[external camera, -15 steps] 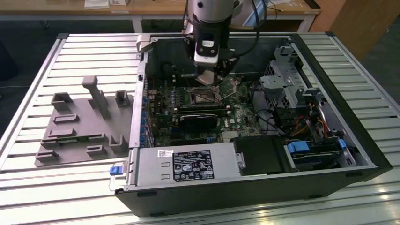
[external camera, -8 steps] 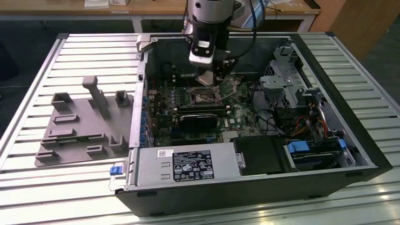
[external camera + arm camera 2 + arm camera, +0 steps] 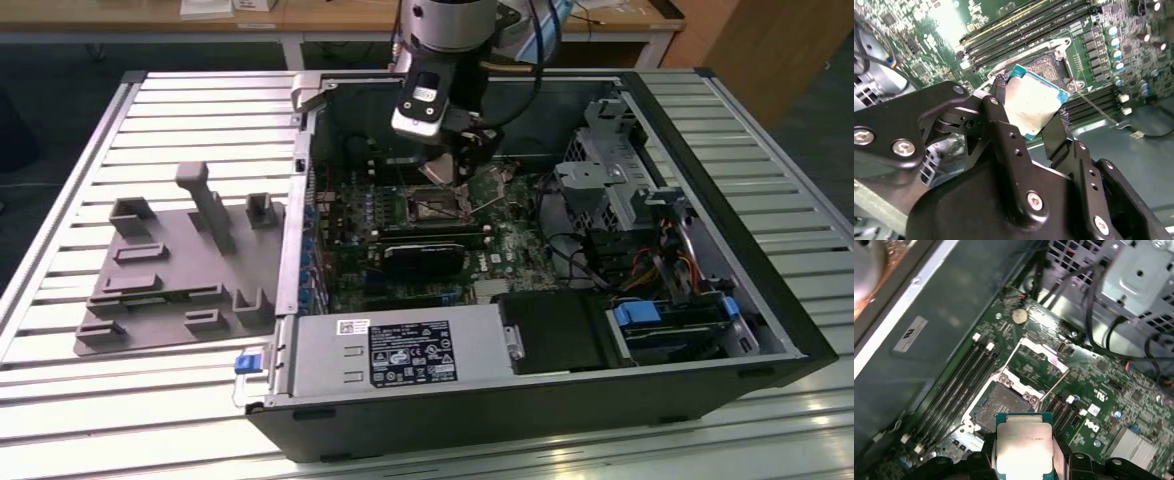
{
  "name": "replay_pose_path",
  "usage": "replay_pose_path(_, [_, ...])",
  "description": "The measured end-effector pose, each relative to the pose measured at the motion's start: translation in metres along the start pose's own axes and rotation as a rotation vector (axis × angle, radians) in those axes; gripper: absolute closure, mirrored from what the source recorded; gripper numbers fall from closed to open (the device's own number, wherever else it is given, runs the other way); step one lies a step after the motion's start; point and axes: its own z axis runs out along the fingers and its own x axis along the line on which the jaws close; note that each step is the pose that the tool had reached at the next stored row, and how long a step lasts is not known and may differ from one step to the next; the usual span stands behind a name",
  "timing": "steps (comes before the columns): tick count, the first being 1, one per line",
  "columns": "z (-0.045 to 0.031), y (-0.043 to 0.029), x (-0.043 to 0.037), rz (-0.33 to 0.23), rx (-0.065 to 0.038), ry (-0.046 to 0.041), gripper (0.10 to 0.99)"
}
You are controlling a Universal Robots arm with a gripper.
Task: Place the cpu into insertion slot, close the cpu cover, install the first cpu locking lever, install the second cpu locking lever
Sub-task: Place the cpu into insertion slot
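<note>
My gripper [image 3: 1030,106] is shut on the cpu [image 3: 1029,95], a flat square chip with a pale silver face and a green-blue edge. The black fingers [image 3: 1000,100] press on two opposite sides of it. In the first wrist view the cpu [image 3: 1024,445] hangs tilted a little above and short of the insertion slot [image 3: 1001,406], whose dark centre is uncovered. Behind the slot, the cpu cover [image 3: 1036,362] stands swung open. A thin metal locking lever [image 3: 1094,106] sticks out beside the insertion slot [image 3: 1046,65]. In the exterior view the gripper [image 3: 461,165] hovers over the insertion slot [image 3: 434,205] inside the open computer case.
Long black memory slots [image 3: 961,375] run beside the socket. A black heatsink block [image 3: 427,255] lies on the board in front of it. Drive cages and cables [image 3: 627,190] fill the exterior view's right of the case. A grey fixture tray [image 3: 174,270] sits on the slatted table [image 3: 80,400] outside.
</note>
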Motion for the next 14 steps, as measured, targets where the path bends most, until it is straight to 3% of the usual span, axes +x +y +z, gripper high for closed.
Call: replay_pose_path(14, [0.0045,-0.0004,0.0000,0.254,-0.001,-0.0224,0.553])
